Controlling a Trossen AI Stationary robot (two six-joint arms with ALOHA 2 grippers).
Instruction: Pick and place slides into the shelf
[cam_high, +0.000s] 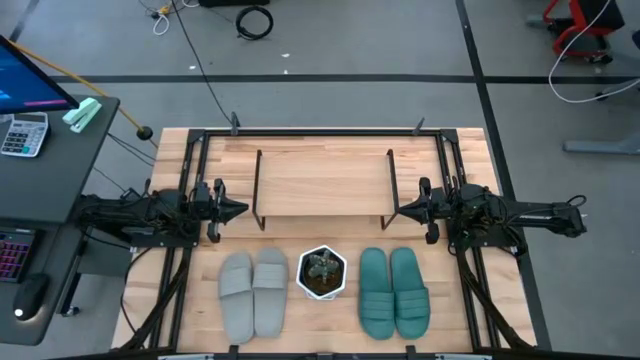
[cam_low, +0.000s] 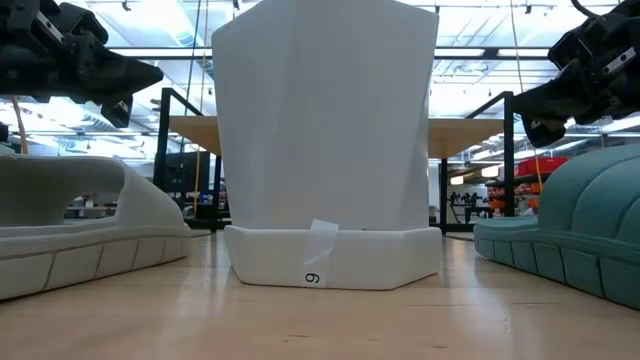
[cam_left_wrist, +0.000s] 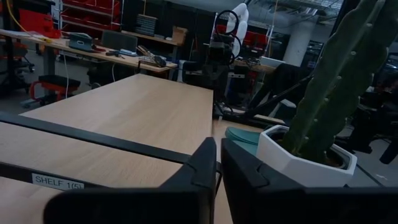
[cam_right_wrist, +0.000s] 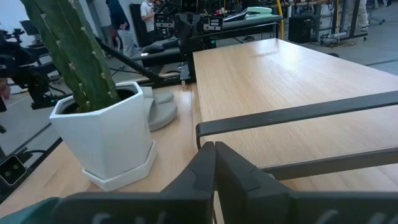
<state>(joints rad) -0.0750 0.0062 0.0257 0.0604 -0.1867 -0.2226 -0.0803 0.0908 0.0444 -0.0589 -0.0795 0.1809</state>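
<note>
Two light grey slides (cam_high: 253, 291) lie side by side on the table's near left, soles down; two teal slides (cam_high: 394, 291) lie the same way on the near right. The shelf (cam_high: 323, 182), a light wooden board in thin dark side frames, stands at the table's middle, toward the far edge, with nothing on it. My left gripper (cam_high: 240, 209) hovers shut beside the shelf's left frame, pointing level toward the table's right. My right gripper (cam_high: 400, 210) hovers shut beside the shelf's right frame, pointing toward the left. Both are clear of the slides.
A white hexagonal pot with a cactus (cam_high: 322, 273) stands between the two pairs near the front edge. A black frame (cam_high: 320, 133) runs around the tabletop. Left of the table stands a dark desk (cam_high: 40, 160) with a calculator and keyboard.
</note>
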